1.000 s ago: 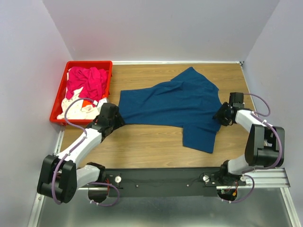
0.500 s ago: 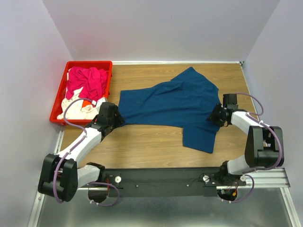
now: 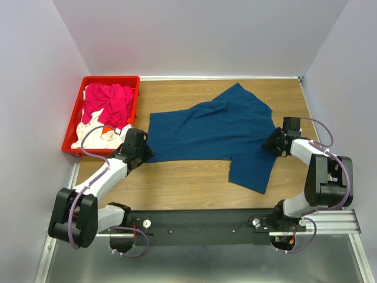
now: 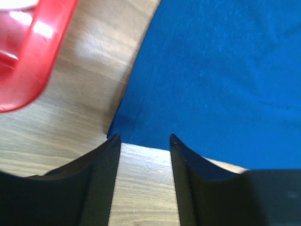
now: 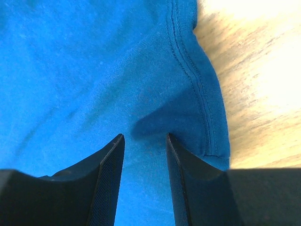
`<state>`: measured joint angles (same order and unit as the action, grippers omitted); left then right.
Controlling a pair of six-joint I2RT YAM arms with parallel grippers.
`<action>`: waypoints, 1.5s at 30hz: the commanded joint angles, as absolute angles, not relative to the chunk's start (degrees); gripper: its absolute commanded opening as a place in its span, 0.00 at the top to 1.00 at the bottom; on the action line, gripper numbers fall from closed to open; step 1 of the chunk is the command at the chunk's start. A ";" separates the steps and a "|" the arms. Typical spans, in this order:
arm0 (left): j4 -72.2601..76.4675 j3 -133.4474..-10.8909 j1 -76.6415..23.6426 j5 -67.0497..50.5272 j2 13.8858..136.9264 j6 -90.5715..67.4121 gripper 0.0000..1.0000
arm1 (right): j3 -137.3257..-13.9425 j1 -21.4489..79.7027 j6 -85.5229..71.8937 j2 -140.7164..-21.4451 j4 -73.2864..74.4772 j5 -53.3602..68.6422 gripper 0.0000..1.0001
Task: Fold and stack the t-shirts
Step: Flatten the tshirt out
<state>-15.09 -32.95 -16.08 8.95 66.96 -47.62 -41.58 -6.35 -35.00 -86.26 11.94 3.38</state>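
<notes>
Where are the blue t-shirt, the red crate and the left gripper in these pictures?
blue t-shirt (image 3: 218,127): top external view, middle of the spread cloth.
red crate (image 3: 112,78): top external view, its far rim.
left gripper (image 4: 144,139): left wrist view, midway between its fingertips.

A robot lab cell: plain pale walls (image 3: 200,35) box in a wooden table (image 3: 188,183) and mounting rail (image 3: 206,227)
</notes>
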 commanded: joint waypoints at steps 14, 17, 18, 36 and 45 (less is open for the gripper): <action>-21.62 -33.93 -15.73 6.94 70.14 -52.73 0.47 | -38.05 -10.19 -37.79 -87.71 10.46 -0.97 0.52; -22.41 -34.28 -15.73 7.03 70.40 -53.08 0.46 | -37.53 -10.11 -37.36 -87.63 9.67 1.75 0.52; -22.59 -34.45 -15.82 6.94 70.57 -53.17 0.46 | -37.44 -10.11 -37.27 -87.54 9.32 2.28 0.52; -28.91 -41.48 -18.63 8.26 76.72 -55.81 0.45 | -35.77 -10.02 -36.48 -85.43 6.24 6.50 0.51; -28.56 -42.45 -19.77 10.37 83.93 -55.81 0.45 | -35.33 -10.02 -36.56 -84.02 5.80 7.47 0.51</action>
<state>-27.40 -41.65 -19.22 7.68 81.17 -55.00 -37.10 -9.82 -37.43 -84.66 3.51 6.17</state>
